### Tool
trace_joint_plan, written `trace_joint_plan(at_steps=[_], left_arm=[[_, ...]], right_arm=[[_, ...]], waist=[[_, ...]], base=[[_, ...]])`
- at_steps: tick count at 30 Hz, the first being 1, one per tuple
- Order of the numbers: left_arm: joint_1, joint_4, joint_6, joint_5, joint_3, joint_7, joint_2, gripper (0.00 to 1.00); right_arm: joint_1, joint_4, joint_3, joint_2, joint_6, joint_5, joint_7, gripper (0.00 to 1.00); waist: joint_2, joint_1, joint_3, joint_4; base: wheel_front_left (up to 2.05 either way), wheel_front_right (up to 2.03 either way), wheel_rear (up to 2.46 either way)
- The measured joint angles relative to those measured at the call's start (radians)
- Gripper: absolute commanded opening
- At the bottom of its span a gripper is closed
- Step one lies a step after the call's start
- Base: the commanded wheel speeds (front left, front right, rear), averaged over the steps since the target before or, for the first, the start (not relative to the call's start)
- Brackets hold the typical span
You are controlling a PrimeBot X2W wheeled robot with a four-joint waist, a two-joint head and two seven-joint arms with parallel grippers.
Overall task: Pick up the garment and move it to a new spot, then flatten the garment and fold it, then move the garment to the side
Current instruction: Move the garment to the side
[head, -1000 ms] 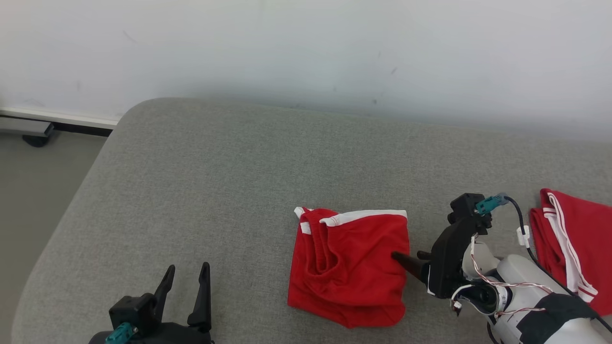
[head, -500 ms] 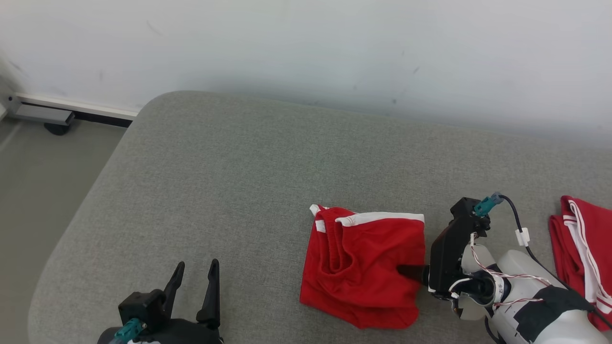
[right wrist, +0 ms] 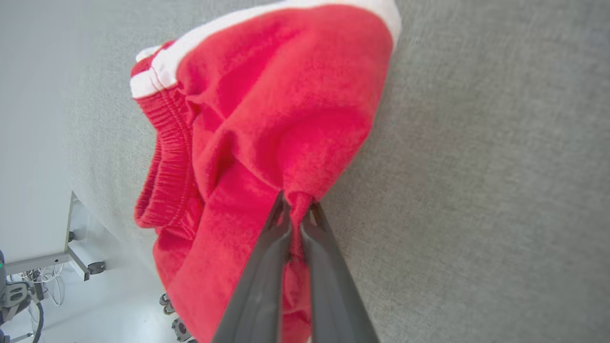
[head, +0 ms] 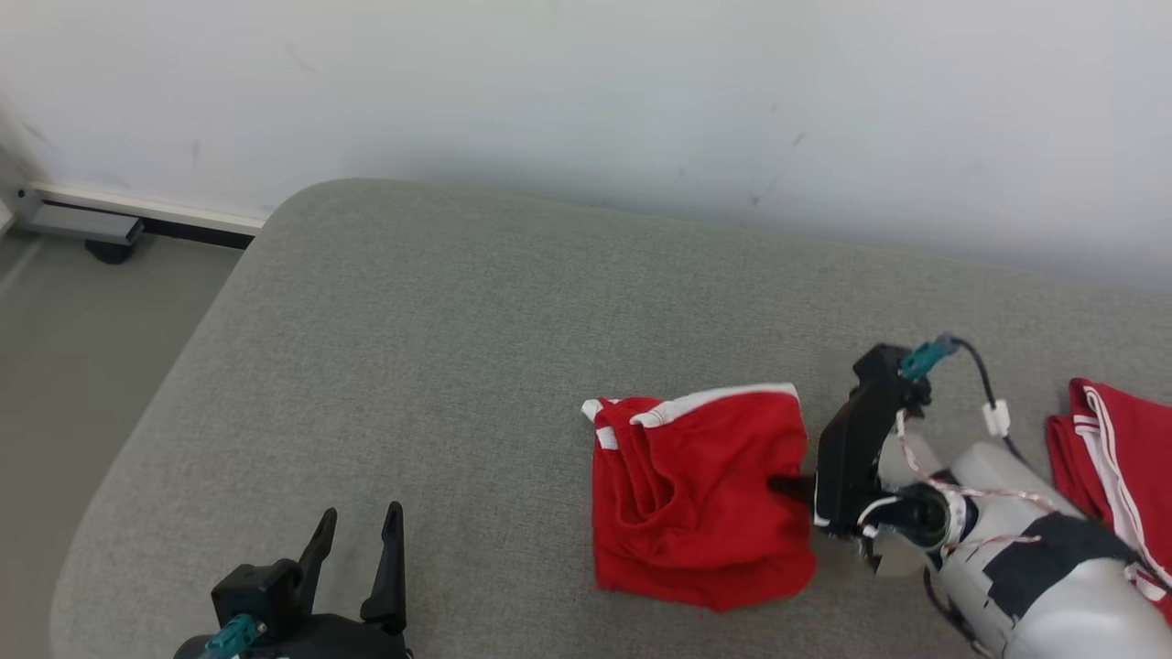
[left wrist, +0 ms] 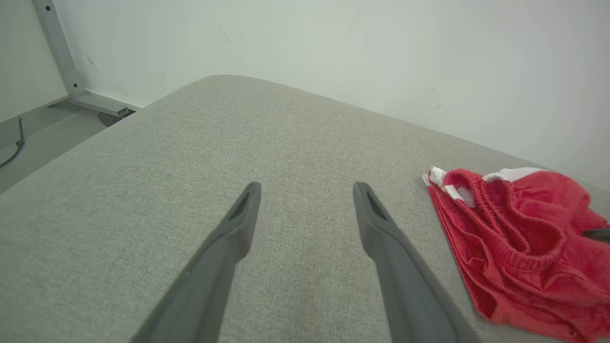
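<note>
Two arms are out over the broad grey woven cushion [head: 458,366], and they're doing quite different things. The right one comes in low from the near right, pale forearm with a black wrap, wrist bent so the right gripper [head: 789,486] points across the cushion toward the robot's left. Its two dark fingers are pressed together on the near right edge of the crumpled red knit shorts with a white band [head: 696,494], and the cloth rises into a small pinched peak between them (the wrist camera shows this plainly). The left arm sits at the near left corner, the left gripper [head: 361,513] pointing away toward the wall with its fingers spread wide and nothing between them, bare cushion beneath.

Counting up: two grippers, two red garments, one cushion. The shorts lie bunched a little right of the cushion's middle, waistband toward the left, white band along the far edge. The second red garment with white stripes [head: 1112,448] lies at the far right, well apart from the shorts, with the right forearm crossing in front of part of it. Behind is a scuffed white wall [head: 586,91]; off the cushion's left end, a grey metal leg [head: 73,224] rests on the floor.
</note>
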Motion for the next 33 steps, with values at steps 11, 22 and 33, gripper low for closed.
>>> trace_joint_plan(at_steps=[11,22,33], left_arm=[[0.021,-0.003,-0.001,0.000,0.006,0.000,0.004,1.00],[0.022,-0.012,-0.009,0.000,0.016,0.000,0.018,1.00],[0.021,-0.023,-0.018,0.010,0.013,0.000,0.020,1.00]], right_arm=[[-0.058,-0.065,0.017,-0.073,0.058,-0.030,0.020,0.00],[-0.123,-0.096,0.009,-0.150,0.066,-0.037,0.072,0.00],[-0.217,-0.101,-0.007,-0.217,0.044,-0.059,0.124,0.00]], waist=[[0.0000,0.0000,-0.015,-0.066],[-0.0001,0.0000,-0.016,-0.146],[-0.0001,-0.0001,0.001,-0.214]], base=[[0.00,0.00,0.00],[0.00,0.00,0.00],[0.00,0.00,0.00]])
